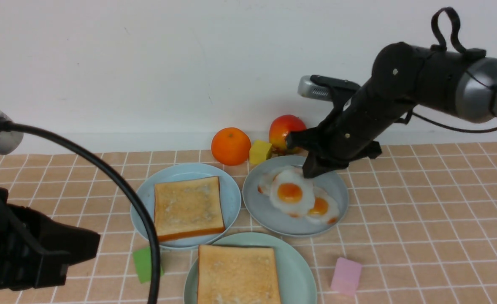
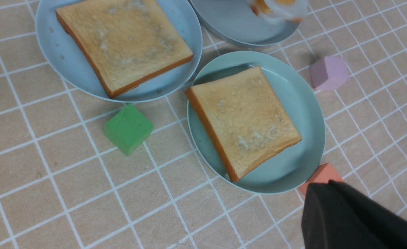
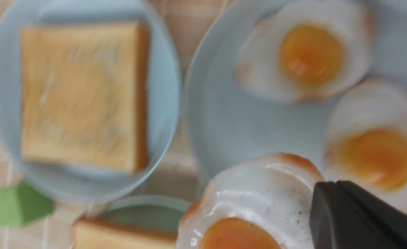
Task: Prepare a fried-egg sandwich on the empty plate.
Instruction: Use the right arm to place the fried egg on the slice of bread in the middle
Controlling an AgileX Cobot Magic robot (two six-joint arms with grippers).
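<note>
Egg pickup: your right end effector [image 1: 312,171] is clamped on the far rim of the fried egg [image 1: 290,192], over the grey-blue plate [image 1: 339,192].
Next, carry it onto the toast [image 1: 238,274] lying on the mint plate [image 1: 301,270]. The right wrist and front views show the egg gripped, above two spare eggs [image 3: 310,55]. The left wrist and front views show your left end effector [image 2: 322,204] closed on nothing.

Plain white wall [image 1: 147,63], tan tabletop [image 1: 442,219] w/ white grid lines

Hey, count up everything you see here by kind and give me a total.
Plates: 3
Toast slices: 2
Fried eggs: 3
Blocks: 4
Fruit: 2
Total: 14
</note>
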